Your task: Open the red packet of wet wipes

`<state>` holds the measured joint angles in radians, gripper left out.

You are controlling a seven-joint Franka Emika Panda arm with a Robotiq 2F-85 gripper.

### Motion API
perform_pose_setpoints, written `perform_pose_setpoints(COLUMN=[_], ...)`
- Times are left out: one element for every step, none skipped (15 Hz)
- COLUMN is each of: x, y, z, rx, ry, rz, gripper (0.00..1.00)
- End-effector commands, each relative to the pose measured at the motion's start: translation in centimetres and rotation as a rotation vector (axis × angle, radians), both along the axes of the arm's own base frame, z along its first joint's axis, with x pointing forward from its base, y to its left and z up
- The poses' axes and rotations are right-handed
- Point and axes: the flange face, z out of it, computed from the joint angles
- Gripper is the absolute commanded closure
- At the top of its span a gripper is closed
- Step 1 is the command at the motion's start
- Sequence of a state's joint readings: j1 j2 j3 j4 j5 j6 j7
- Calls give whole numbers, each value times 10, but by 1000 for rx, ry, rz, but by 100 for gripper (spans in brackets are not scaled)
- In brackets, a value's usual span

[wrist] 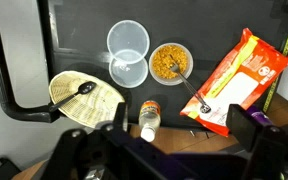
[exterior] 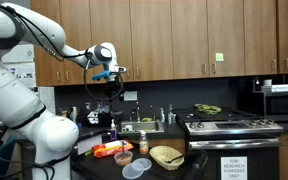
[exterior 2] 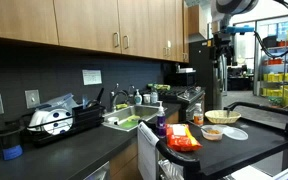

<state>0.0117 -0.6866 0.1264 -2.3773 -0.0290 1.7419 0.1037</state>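
Hand [exterior: 110,88] hangs high above the bench [wrist: 214,25], fingers spread apart and gripping nothing. My guess is it's parked up there so the wrist cam gets the whole layout before it commits. Left to right in the wrist view: a tan woven basket [wrist: 84,98] with a black spoon [wrist: 85,89] lying in it, two clear round lids overlapping each other, a small bottle [wrist: 149,120] upright just beside them, and a bowl of orange food [wrist: 171,62] with a fork [wrist: 192,90] sticking out. Far right is the red packet of wet wipes [wrist: 241,82], lying flat and slanted, face up, so probably reachable from above. The fork handle runs past its edge; can't tell if they touch.
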Motion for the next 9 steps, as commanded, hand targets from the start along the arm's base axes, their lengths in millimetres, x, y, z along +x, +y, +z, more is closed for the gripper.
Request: perform_pose_setpoints(x=[0,0,0,0,0,0,0,2,2], y=[0,0,0,0,0,0,0,1,2], z=[1,1,1,1,1,1,1,1,0], rx=[0,0,0,0,0,0,9,20,30], ry=[-1,-1,-2,-2,-2,-2,-4,-5,-4], rz=[0,0,0,0,0,0,-4,-6,-5], gripper=[0,0,0,0,0,0,0,0,0])
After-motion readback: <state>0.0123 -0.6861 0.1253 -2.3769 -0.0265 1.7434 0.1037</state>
